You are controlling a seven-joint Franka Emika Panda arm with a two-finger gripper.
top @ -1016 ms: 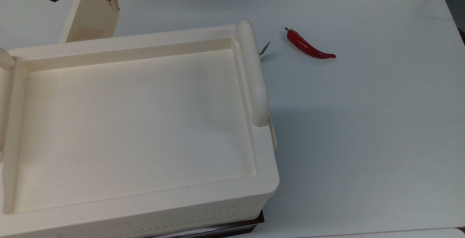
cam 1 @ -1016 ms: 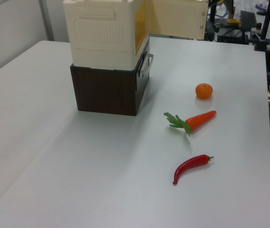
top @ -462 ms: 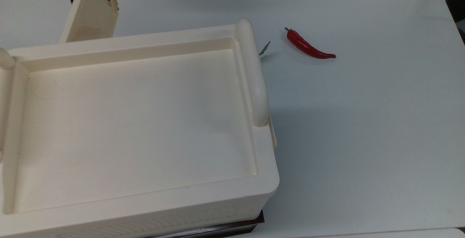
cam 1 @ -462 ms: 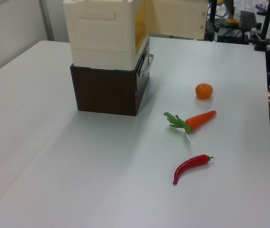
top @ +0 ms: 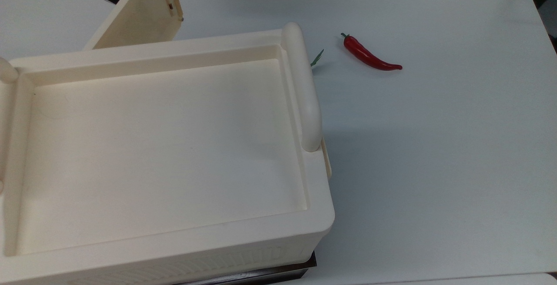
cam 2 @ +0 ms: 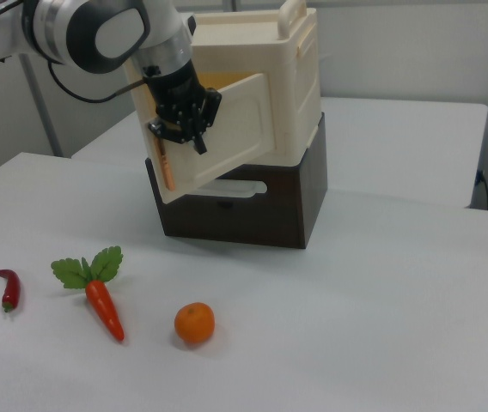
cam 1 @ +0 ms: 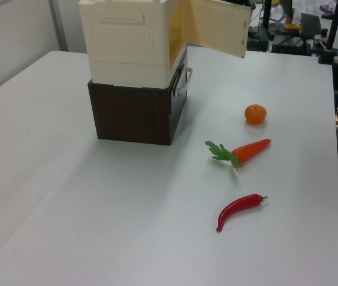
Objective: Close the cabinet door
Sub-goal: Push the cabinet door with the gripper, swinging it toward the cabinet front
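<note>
Bright even light, soft shadows, mild blur.

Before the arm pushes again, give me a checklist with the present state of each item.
1. Gripper against the door: ok, it sits on the outer face.
2. Door shut: not ok, it stands ajar from the cabinet.
3. Swing path free: ok, the carrot, orange and chili lie on the table, away from it.
4. Cabinet seated on its dark base: ok.
5. Finger state: cannot tell.
</note>
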